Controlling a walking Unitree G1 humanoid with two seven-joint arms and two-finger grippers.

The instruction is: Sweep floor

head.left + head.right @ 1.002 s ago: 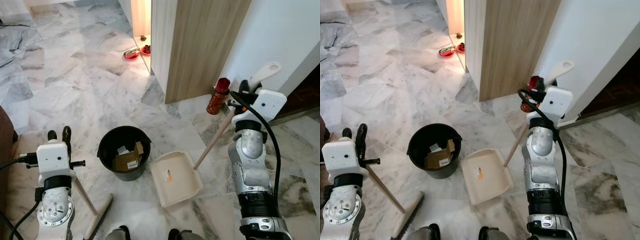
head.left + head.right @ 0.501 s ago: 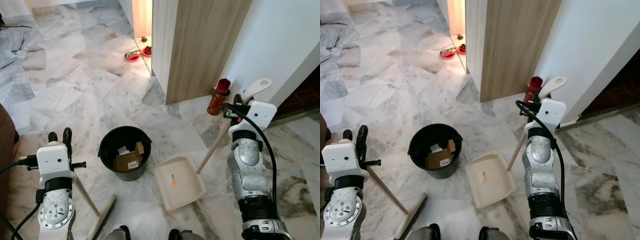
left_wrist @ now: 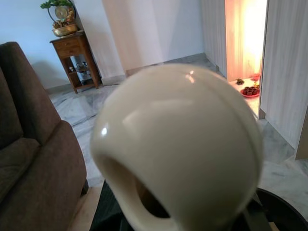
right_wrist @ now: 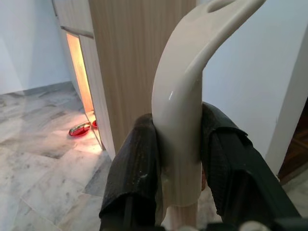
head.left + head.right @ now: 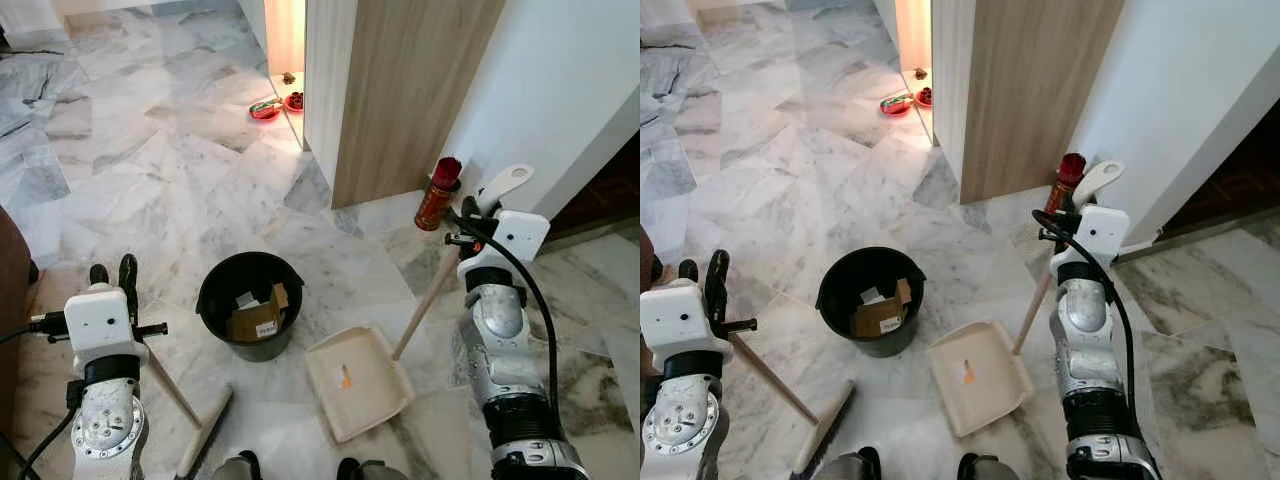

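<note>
The broom [image 5: 190,415] stands slanted at the robot's left, its brush head on the marble floor [image 5: 150,170] near the robot's feet. The left gripper [image 5: 110,280] holds its wooden handle, whose rounded cream cap [image 3: 178,144] sits right before the wrist camera (whether the fingers clamp tight cannot be told). The dustpan [image 5: 357,368] lies flat on the floor just beside a black bin [image 5: 247,305] holding cardboard scraps; a small orange scrap lies in the pan. Its long handle rises to the right gripper [image 4: 178,159], whose fingers [image 4: 137,168] are clamped on the cream grip. A red can [image 5: 436,193] stands by the wooden panel [image 5: 400,90].
</note>
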